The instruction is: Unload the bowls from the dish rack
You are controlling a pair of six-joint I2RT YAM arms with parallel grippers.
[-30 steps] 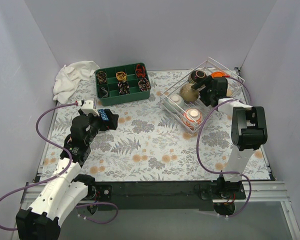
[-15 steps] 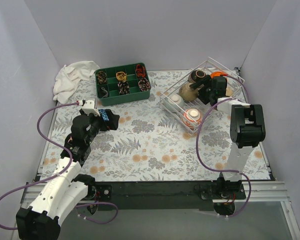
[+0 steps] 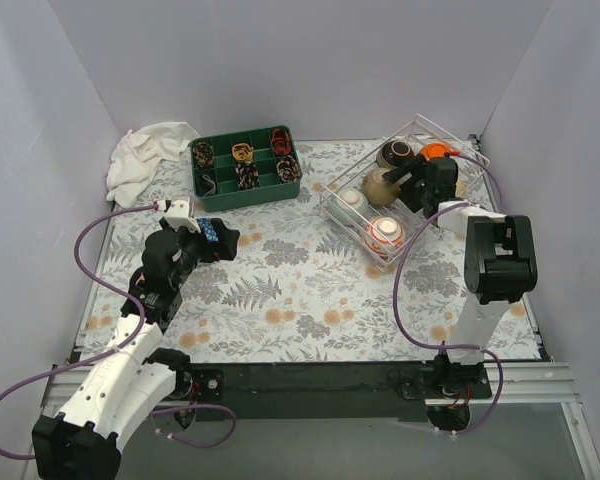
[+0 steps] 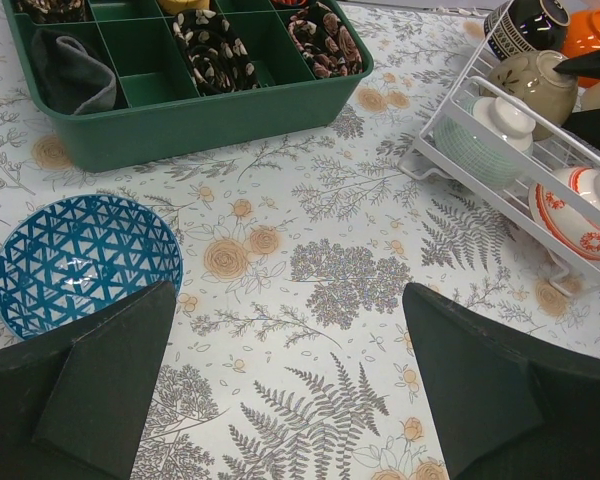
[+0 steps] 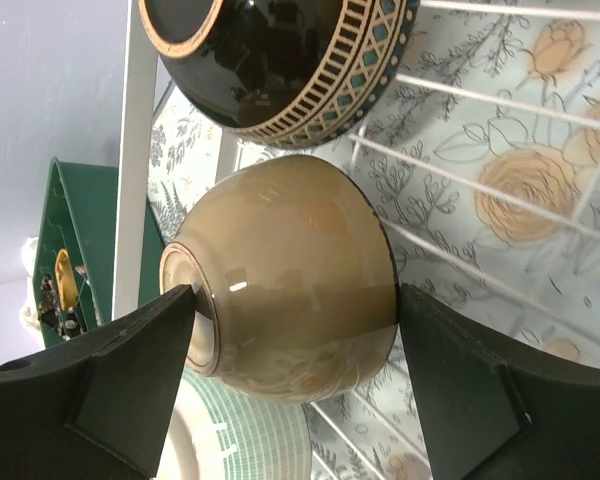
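In the dish rack [image 5: 140, 130], straddling the tan bowl [image 5: 290, 250] with right gripper [image 5: 296, 310] spread wide, contact unclear. Over the table [image 4: 330, 270], hovering with left gripper [image 4: 290, 380] open, empty, near blue bowl [image 4: 85, 260].

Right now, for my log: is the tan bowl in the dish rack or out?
In: the tan bowl sits upside down inside the dish rack, between the fingers of the right gripper.
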